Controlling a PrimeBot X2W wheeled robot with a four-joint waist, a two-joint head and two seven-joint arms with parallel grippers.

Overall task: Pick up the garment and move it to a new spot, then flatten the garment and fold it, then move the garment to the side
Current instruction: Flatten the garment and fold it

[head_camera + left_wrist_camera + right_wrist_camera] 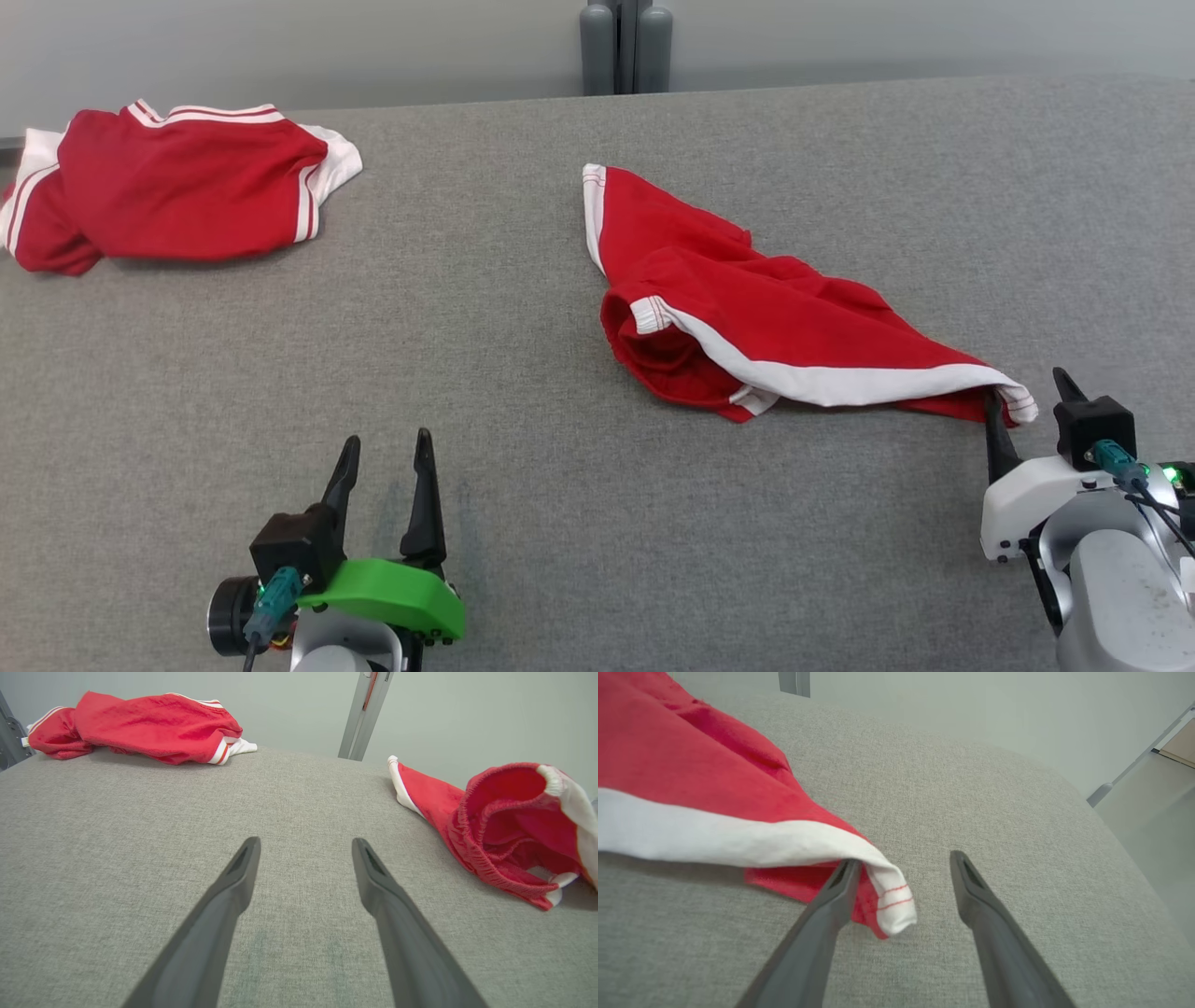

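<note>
While the red garment (747, 308) lies crumpled on the grey table (485, 280), just right of centre toward 3 o'clock in your head view, your right hand (1024, 387) sits at 4 o'clock with its two fingers (994, 933) spread wide, gripping nothing; the garment's white-trimmed corner (892, 900) drapes over the tip of one finger, touching it, while the other finger stands clear above bare table; your left hand (388, 437) rests at 7 o'clock, its fingers equally far apart and empty, well apart from the garment; a second red-and-white garment (177, 187) lies bunched at 10 o'clock, near the table's far edge; a grey post (625, 47) stands at 12 o'clock behind the table.
</note>
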